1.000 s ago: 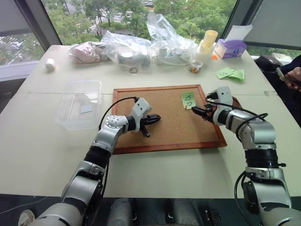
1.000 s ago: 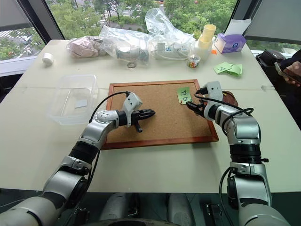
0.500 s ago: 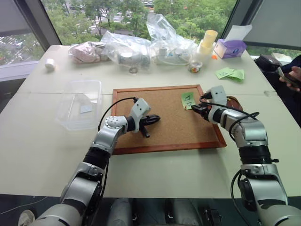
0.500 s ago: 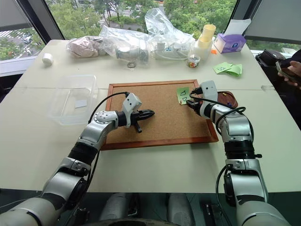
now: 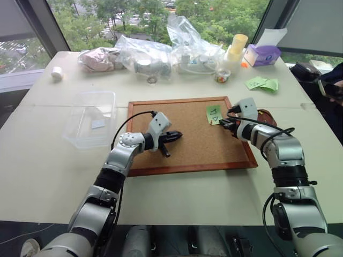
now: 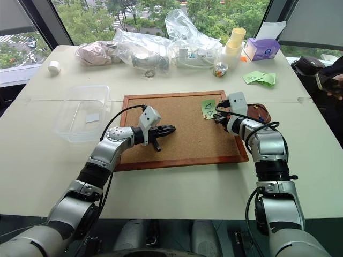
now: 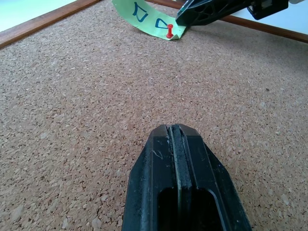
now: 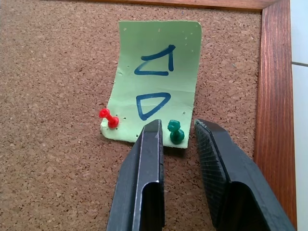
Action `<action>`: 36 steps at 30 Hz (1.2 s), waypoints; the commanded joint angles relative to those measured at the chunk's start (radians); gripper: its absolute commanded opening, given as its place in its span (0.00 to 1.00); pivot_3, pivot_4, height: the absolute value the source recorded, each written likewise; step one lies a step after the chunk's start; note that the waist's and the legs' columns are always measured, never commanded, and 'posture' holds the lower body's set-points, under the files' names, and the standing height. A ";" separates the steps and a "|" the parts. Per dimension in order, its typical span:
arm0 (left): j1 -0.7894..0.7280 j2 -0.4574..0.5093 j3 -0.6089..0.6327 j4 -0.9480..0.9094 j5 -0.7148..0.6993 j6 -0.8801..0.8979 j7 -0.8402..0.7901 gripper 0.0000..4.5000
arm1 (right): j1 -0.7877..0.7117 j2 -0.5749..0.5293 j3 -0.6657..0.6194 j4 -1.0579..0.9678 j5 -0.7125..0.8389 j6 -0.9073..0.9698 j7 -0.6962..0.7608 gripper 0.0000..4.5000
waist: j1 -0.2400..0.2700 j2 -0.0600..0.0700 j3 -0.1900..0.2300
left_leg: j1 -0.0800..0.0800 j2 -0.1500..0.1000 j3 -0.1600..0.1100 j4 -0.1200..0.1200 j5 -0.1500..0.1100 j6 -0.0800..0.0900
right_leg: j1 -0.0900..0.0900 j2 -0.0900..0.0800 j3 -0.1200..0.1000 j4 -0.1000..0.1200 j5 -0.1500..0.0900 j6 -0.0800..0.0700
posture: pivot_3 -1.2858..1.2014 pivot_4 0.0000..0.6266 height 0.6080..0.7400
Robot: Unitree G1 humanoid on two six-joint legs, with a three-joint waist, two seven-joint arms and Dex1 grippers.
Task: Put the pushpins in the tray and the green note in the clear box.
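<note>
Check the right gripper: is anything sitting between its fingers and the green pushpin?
Nothing visible. The green pushpin stands in the open gap just ahead of the right gripper, on the lower edge of the green note. The red pushpin sits off to one side.

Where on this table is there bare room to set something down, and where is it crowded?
Bare: the table's near strip in front of the cork board, the patch between the clear box and the bags, and the board's middle. Crowded: the far edge, with bags, cups and tissue box.

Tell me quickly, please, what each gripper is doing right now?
Left gripper: shut, empty, over the cork board.
Right gripper: open, fingers either side of the green pushpin, not yet gripping.
</note>
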 commanded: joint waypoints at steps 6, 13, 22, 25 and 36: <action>0.014 0.010 -0.008 0.028 0.007 0.019 -0.001 0.00 | 0.006 -0.001 -0.032 -0.055 0.018 0.000 -0.007 0.07 | 0.001 0.000 0.000 | 0.000 0.000 0.000 0.000 0.000 0.000 | 0.000 0.000 0.000 0.000 0.000 0.000 | 0.52 0.24 1.00; 0.007 0.008 -0.006 0.037 0.007 0.015 0.001 0.00 | 0.001 0.003 -0.020 -0.036 0.009 0.000 -0.013 0.02 | 0.001 0.000 0.000 | 0.000 0.000 0.000 0.000 0.000 0.000 | 0.000 0.000 0.000 0.000 0.000 0.000 | 0.52 0.24 1.00; 0.012 0.008 -0.006 0.030 0.007 0.018 0.004 0.00 | -0.037 -0.016 -0.068 -0.084 0.041 0.043 -0.023 0.02 | 0.002 0.000 0.000 | 0.000 0.000 0.000 0.000 0.000 0.000 | 0.000 0.000 0.000 0.000 0.000 0.000 | 0.52 0.24 1.00; 0.014 0.010 -0.008 0.033 0.009 0.017 0.002 0.00 | -0.057 -0.037 -0.088 -0.121 0.059 0.076 -0.023 0.02 | 0.003 0.000 0.000 | 0.000 0.000 0.000 0.000 0.000 0.000 | 0.000 0.000 0.000 0.000 0.000 0.000 | 0.52 0.24 1.00; 0.020 0.009 -0.017 0.029 0.010 0.021 -0.007 0.00 | -0.026 -0.055 -0.096 -0.195 0.078 0.118 -0.033 0.02 | 0.004 0.000 0.000 | 0.000 0.000 0.000 0.000 0.000 0.000 | 0.000 0.000 0.000 0.000 0.000 0.000 | 0.52 0.24 1.00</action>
